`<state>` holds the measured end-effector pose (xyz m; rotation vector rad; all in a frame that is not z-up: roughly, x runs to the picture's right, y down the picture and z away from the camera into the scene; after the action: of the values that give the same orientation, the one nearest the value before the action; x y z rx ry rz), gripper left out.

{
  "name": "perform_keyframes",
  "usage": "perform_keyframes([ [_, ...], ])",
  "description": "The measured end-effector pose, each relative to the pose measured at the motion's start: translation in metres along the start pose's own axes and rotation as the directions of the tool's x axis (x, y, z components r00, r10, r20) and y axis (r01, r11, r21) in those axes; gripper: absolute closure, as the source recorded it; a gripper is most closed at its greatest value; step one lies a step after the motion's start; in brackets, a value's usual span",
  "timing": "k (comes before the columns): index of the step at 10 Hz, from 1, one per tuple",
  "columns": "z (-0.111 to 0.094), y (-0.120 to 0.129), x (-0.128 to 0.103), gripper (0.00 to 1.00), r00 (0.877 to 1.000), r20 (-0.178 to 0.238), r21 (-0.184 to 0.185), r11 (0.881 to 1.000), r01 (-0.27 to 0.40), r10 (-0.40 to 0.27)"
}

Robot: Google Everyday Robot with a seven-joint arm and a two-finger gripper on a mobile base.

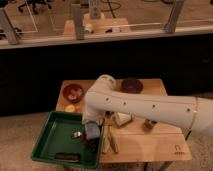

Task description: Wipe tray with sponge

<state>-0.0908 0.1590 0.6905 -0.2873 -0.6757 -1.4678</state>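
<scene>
White arm (pixel 145 107) spans the wooden table (pixel 150 147) from the right. Tray (pixel 50 142): dark green, rectangular, sloped raised walls, at the table's left front corner, overhanging the edge. Left half of its floor is bare; a dark strip (pixel 66 156) lies along the near wall. Gripper (pixel 92 135) is over the tray's right side, fingers closed on the sponge (pixel 91 129), a small blue-grey block high over the floor.

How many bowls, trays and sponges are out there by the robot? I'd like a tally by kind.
Bowls: 2, the reddish bowl and the dark bowl
Tray: 1, the green tray
Sponge: 1, the blue-grey sponge
Total: 4
The gripper is at the sponge, over the tray's right side.
</scene>
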Motion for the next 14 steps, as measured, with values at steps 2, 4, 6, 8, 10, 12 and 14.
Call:
perform_keyframes([
  [2,0.015,-0.045,-0.006,1.00,0.996,0.020,-0.012,0.997,0.082,-0.082],
  [4,0.027,-0.099,-0.016,1.00,0.985,0.042,-0.027,0.985,0.170,-0.169],
  [6,0.034,-0.136,-0.022,1.00,0.973,0.056,-0.032,0.974,0.224,-0.222],
  [8,0.042,-0.159,-0.023,1.00,0.967,0.065,-0.032,0.968,0.249,-0.246],
  [10,0.042,-0.159,-0.023,1.00,0.967,0.064,-0.034,0.968,0.248,-0.246],
  [12,0.042,-0.158,-0.022,1.00,0.967,0.064,-0.034,0.968,0.248,-0.246],
  [14,0.047,-0.152,-0.025,1.00,0.973,0.076,-0.052,0.974,0.221,-0.216],
])
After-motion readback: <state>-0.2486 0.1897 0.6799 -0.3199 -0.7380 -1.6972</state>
